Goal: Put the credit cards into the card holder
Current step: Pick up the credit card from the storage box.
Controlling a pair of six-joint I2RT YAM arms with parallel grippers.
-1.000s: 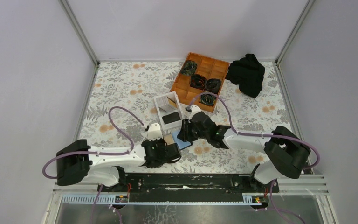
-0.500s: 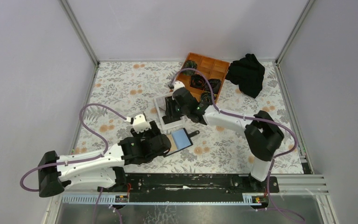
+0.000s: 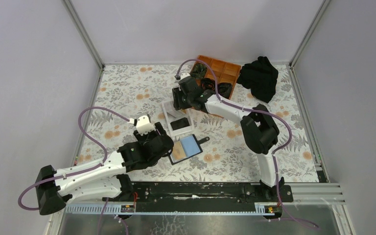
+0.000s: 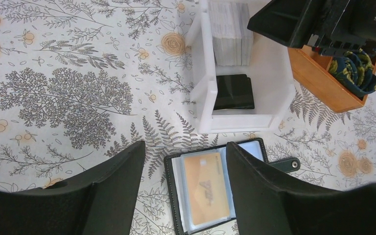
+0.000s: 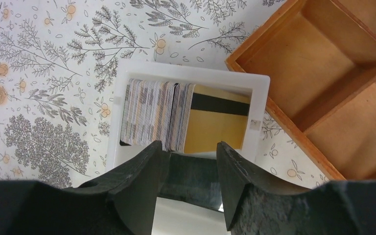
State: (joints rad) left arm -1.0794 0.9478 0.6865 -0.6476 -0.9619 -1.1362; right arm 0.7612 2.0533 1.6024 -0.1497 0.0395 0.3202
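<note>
The black card holder (image 3: 185, 149) (image 4: 174, 196) lies open on the table, strap tab (image 4: 284, 164) to its right. An orange-tan credit card (image 4: 206, 192) sits in its clear left sleeve; a light blue one (image 3: 191, 144) shows on the right page. My left gripper (image 3: 165, 145) (image 4: 186, 149) hangs open well above the table, to the left of the holder, touching nothing. My right gripper (image 3: 181, 100) (image 5: 188, 149) hovers open over the white box (image 3: 168, 111) (image 5: 259, 85), above a stack of upright credit cards (image 5: 152, 115) fronted by a gold card (image 5: 218, 125).
A black flat case (image 4: 233, 91) (image 5: 196, 178) lies in the box's near compartment. The orange wooden tray (image 3: 223, 70) (image 4: 318, 83) (image 5: 323, 73) with dark rolled items stands right behind the box. A black cloth (image 3: 258, 77) lies at the far right.
My left gripper opened and drew back left from the holder. My right arm left the holder and swung away to the white box, opening wider. The holder now lies open and uncovered.
</note>
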